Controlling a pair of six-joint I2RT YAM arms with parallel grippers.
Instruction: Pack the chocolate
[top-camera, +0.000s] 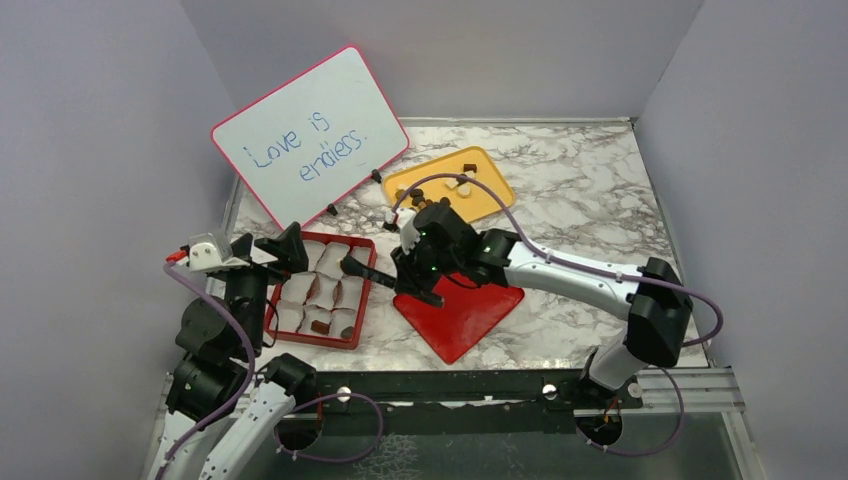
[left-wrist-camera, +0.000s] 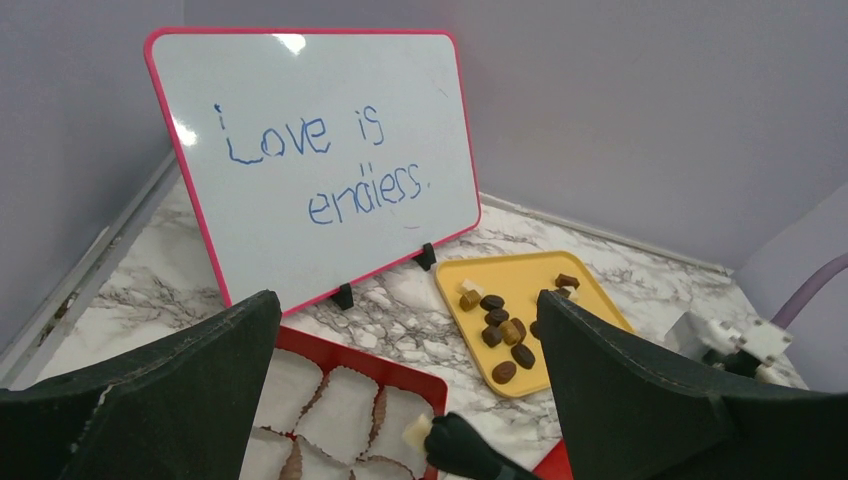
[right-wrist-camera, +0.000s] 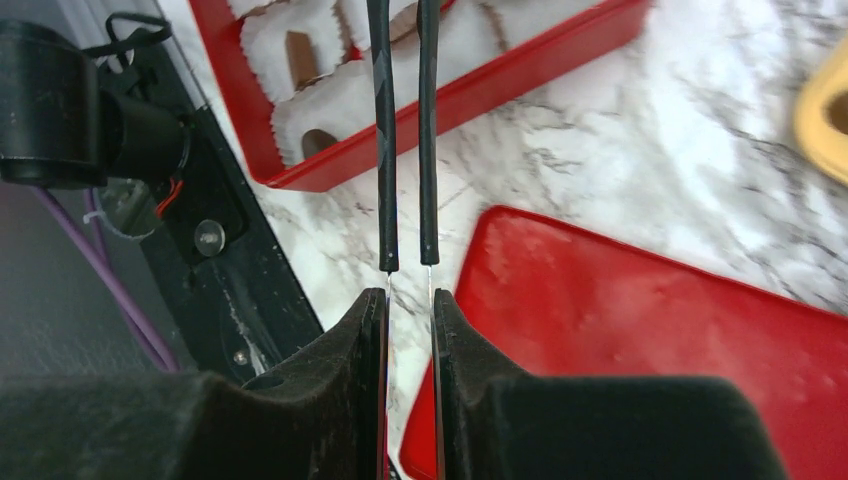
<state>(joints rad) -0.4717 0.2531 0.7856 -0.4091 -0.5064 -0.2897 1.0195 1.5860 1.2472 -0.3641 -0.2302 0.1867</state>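
Observation:
Several dark brown and tan chocolates (left-wrist-camera: 505, 335) lie on a yellow tray (top-camera: 485, 195). A red box (top-camera: 366, 290) holds white paper cups; two brown pieces (right-wrist-camera: 298, 55) sit in cups near its front. My right gripper (top-camera: 408, 272) is shut on black-tipped tweezers (right-wrist-camera: 385, 150). The tweezers' tip (left-wrist-camera: 465, 450) holds a cream-white chocolate (left-wrist-camera: 417, 432) over a cup at the box's right side. My left gripper (left-wrist-camera: 405, 300) is open and empty, hovering at the box's left edge (top-camera: 280, 250).
A red lid (top-camera: 460, 315) lies flat right of the box, under my right arm. A pink-framed whiteboard (top-camera: 310, 135) stands at the back left. Grey walls enclose the marble table (top-camera: 580, 200). A black rail runs along the near edge.

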